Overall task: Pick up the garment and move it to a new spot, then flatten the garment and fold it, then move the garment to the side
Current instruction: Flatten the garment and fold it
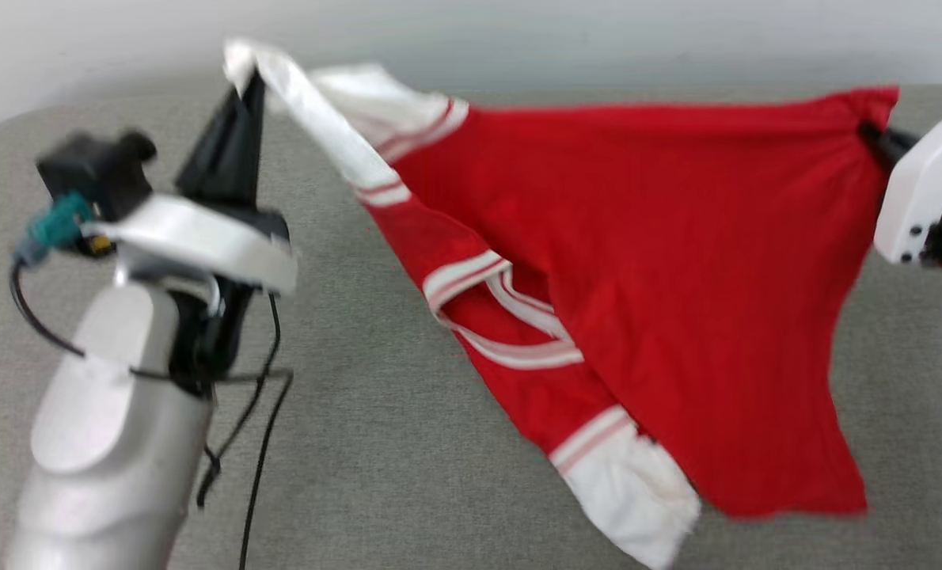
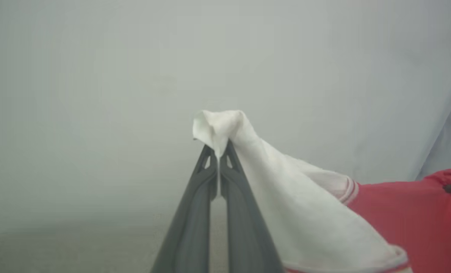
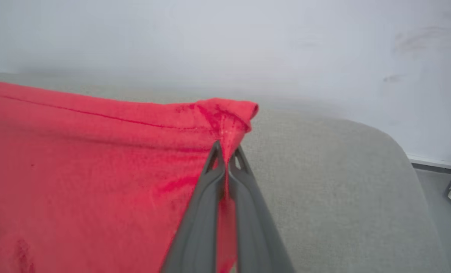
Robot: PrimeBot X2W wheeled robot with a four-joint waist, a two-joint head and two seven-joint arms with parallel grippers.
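1. Step in hand, as judged: carrying and spreading, ahead of flattening. The garment (image 1: 637, 277) hung stretched between both tools above the grey table (image 1: 376, 475), plain red cloth facing the head camera.
2. Left tool (image 2: 218, 146) was clenched on the tip of a white sleeve (image 2: 278, 178). Right tool (image 3: 225, 151) was clenched on a red hem corner (image 3: 229, 112).
3. Next move, as judged: lower both tools together with the cloth taut and lay it flat. Gripping a sleeve against a hem may leave it skewed.
4. Hard to make out: the head view was blurred, the right arm was cut off at the edge, and the garment's far face was hidden. Whether the low sleeve touched the table could not be told.
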